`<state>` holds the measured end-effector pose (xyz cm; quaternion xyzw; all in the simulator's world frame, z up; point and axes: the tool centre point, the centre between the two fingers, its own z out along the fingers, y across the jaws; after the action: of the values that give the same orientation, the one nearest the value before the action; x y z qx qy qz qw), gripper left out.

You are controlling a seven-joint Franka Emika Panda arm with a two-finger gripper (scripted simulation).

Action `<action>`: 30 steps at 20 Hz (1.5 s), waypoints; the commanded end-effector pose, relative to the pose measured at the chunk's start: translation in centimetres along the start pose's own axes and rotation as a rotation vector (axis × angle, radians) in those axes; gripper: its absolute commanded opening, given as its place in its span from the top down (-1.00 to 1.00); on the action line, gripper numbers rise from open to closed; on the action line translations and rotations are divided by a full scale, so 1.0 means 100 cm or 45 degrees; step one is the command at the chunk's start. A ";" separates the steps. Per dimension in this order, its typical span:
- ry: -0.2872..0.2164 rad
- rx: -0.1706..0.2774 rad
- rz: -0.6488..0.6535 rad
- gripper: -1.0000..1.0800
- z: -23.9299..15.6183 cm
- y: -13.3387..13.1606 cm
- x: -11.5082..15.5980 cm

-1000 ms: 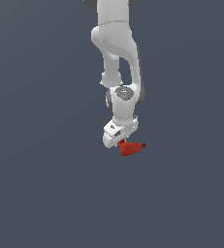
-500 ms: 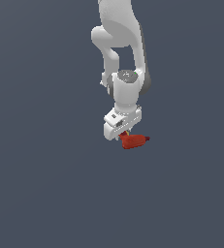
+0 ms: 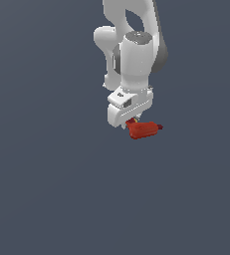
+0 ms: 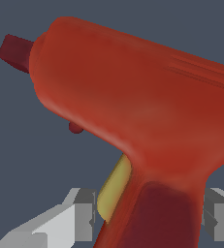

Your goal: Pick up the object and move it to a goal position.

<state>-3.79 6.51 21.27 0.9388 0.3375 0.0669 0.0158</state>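
The object is a small red drill-like item (image 3: 143, 130) with a rounded body and a dark tip toward the exterior view's right. It hangs just under the white hand of my arm. My gripper (image 3: 131, 122) is shut on its handle. In the wrist view the object (image 4: 133, 101) fills most of the frame, with its dark tip (image 4: 15, 51), a yellow trigger (image 4: 114, 186) and its dark red handle between my two grey fingers (image 4: 77, 213). The fingertips are visible on either side of the handle.
The white arm (image 3: 134, 50) comes down from the top of the exterior view. All around is a plain dark grey-blue surface (image 3: 47, 189). No goal marker shows.
The arm has risen and swung toward the exterior view's right, carrying the red object with it. The object stays in the gripper and sits higher in the view.
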 end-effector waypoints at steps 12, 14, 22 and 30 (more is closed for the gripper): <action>0.006 0.000 -0.001 1.00 -0.145 0.001 0.023; 0.006 -0.001 0.000 1.00 -0.163 0.002 0.026; 0.005 -0.002 0.002 1.00 -0.216 0.005 0.036; 0.005 -0.002 0.003 1.00 -0.236 0.007 0.041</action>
<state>-3.52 8.23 44.74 0.9392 0.3364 0.0670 0.0152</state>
